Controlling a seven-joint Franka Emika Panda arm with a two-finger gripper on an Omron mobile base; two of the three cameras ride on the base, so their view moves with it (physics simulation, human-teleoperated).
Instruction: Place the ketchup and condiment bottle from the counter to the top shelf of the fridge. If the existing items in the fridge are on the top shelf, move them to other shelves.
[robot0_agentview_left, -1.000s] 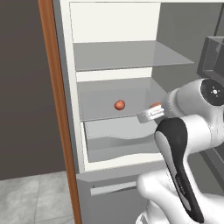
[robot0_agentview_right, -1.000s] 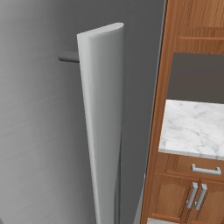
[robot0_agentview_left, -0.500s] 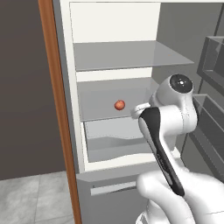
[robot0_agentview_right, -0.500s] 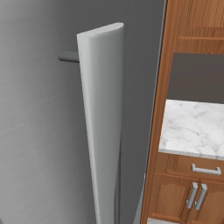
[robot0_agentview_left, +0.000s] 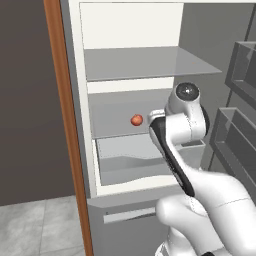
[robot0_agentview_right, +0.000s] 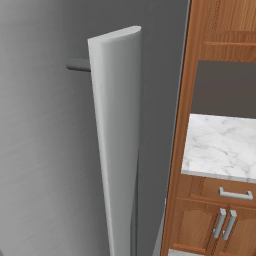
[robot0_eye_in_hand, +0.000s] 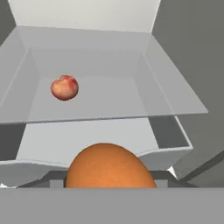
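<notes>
Looking over the left base view: fridge (robot0_agentview_left: 80, 100) door open, white arm reaching in at the height of the second shelf. Top shelf (robot0_agentview_left: 145, 62) is bare grey plate. Pinkish-red fruit (robot0_agentview_left: 136, 120) sits on the shelf below it, left of the arm's wrist. Grey drawer (robot0_agentview_left: 125, 160) lies under that shelf. Gripper hidden behind the arm's own links.

Right base view: the fridge's grey door edge and handle (robot0_agentview_right: 117, 145) up close; to the right, marbled counter (robot0_agentview_right: 220, 147) over brown cabinets (robot0_agentview_right: 210, 225). No bottle on the visible part of the counter.

Hand view: orange fruit (robot0_eye_in_hand: 109, 166) close at the bottom, seated between the fingers; jaws part-open and clamped on it. Pinkish-red fruit rests alone on the shelf beyond, upper left, well apart from the held one.
</notes>
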